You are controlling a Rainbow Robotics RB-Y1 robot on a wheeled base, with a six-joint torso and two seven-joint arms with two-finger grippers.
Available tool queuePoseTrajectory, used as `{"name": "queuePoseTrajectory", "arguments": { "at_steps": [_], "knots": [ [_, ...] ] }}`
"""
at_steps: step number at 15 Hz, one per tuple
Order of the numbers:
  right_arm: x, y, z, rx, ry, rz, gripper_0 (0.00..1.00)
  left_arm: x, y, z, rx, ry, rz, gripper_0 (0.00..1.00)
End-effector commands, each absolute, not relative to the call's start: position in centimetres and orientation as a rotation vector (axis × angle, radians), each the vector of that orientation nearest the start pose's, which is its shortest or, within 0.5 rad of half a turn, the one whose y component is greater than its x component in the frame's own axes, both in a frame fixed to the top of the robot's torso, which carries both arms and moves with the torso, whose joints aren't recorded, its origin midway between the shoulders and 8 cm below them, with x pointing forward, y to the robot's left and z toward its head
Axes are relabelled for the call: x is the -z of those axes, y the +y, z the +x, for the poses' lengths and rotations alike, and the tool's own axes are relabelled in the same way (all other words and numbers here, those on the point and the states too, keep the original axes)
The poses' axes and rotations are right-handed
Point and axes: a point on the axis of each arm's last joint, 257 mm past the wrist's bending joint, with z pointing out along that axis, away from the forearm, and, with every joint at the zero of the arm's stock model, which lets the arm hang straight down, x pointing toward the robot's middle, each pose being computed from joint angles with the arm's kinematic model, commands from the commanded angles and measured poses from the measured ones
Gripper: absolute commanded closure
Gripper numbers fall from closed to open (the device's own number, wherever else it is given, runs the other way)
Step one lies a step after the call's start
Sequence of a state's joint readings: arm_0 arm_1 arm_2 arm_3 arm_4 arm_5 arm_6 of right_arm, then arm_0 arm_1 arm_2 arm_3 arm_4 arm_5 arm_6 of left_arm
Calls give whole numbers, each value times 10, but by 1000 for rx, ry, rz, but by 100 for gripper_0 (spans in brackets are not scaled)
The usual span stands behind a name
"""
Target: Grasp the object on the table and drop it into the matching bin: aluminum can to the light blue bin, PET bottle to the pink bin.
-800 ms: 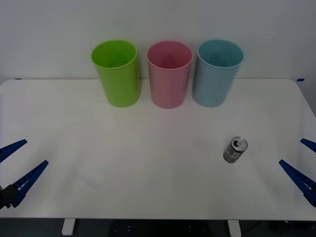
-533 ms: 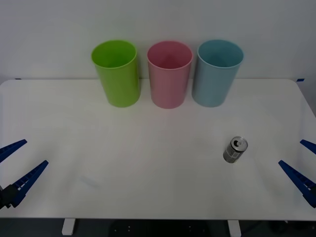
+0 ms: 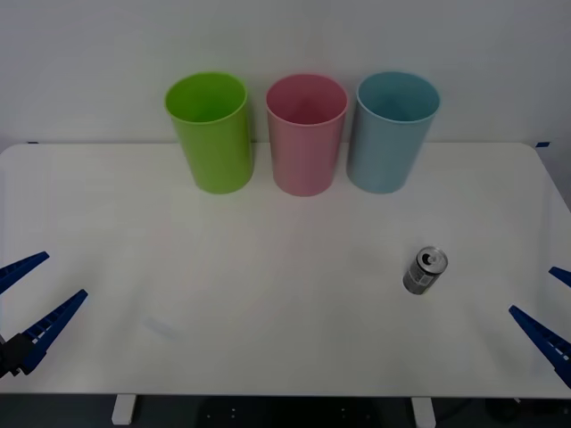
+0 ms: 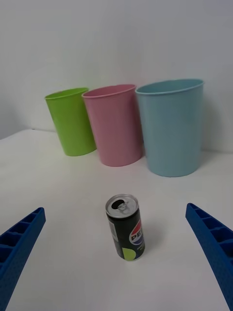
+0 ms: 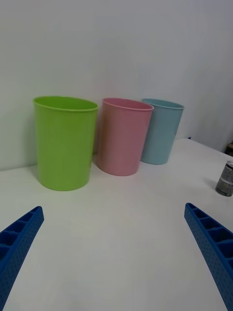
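Front view takes in the table (image 3: 268, 294), a wide white top, with three bins in a row along its far edge: a lime green bin (image 3: 211, 134) on the left, the pink bin (image 3: 306, 135) in the middle and the light blue bin (image 3: 389, 134) on the right. Nearer and right of centre, well apart from the bins, stands the aluminum can (image 3: 426, 270), upright on its base, long axis vertical, silver top and pull tab facing up.

At the near right edge hangs the right gripper (image 3: 551, 308), its blue fingers spread wide, with the can to its left. At the near left edge sits the left gripper (image 3: 31, 299), fingers likewise spread, parked well away from the can.

By my judgement the task is at its first step, the grasp not yet made. The next move calls for the right gripper to travel left until its fingers flank the can's sides, then close.
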State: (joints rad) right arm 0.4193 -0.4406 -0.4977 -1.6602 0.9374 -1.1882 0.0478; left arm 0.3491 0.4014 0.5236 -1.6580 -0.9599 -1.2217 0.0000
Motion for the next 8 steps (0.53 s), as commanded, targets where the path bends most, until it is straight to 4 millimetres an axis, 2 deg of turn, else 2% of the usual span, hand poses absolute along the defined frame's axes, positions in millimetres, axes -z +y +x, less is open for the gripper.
{"name": "queuePoseTrajectory", "arguments": {
  "at_steps": [1,8],
  "knots": [
    [197,-344,324,-499,1521,-474,0,169,330,342,567,1441,465,0],
    [227,-343,322,-418,1577,-473,0,169,330,342,567,1441,465,0]
  ]
}}
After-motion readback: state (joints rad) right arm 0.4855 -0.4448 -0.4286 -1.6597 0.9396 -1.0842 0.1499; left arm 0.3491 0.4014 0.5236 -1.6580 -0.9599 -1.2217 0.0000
